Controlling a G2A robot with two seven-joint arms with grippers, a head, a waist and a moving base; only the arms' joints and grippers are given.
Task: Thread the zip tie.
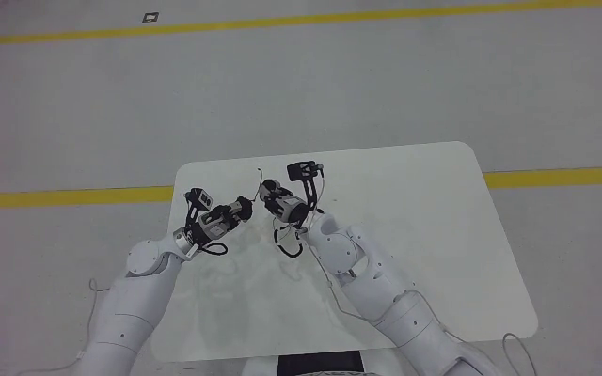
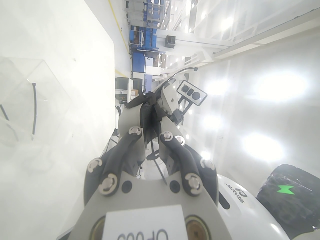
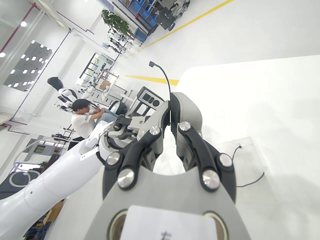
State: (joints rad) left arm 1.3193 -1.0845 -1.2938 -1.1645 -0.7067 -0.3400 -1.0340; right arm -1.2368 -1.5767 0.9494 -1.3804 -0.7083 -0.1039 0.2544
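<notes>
Both grippers meet above the back left part of the white table (image 1: 414, 235). My right gripper (image 3: 170, 104) is shut on a black zip tie (image 3: 163, 76), whose strap arcs up from the fingertips to its small head. My left gripper (image 2: 150, 107) is shut on a black zip tie strap (image 2: 157, 162), whose loose end trails back between the fingers toward the wrist. In the top view the left gripper (image 1: 246, 207) and right gripper (image 1: 267, 195) sit tip to tip, with the thin zip tie (image 1: 260, 176) sticking up between them. Whether both hold one tie I cannot tell.
A clear flat tray (image 2: 47, 66) lies on the table below the grippers with spare black zip ties (image 2: 34, 108) on it. In the right wrist view the tray (image 3: 246, 142) and a spare tie (image 3: 251, 181) lie beside the arm. Bare tabletop stretches to the right.
</notes>
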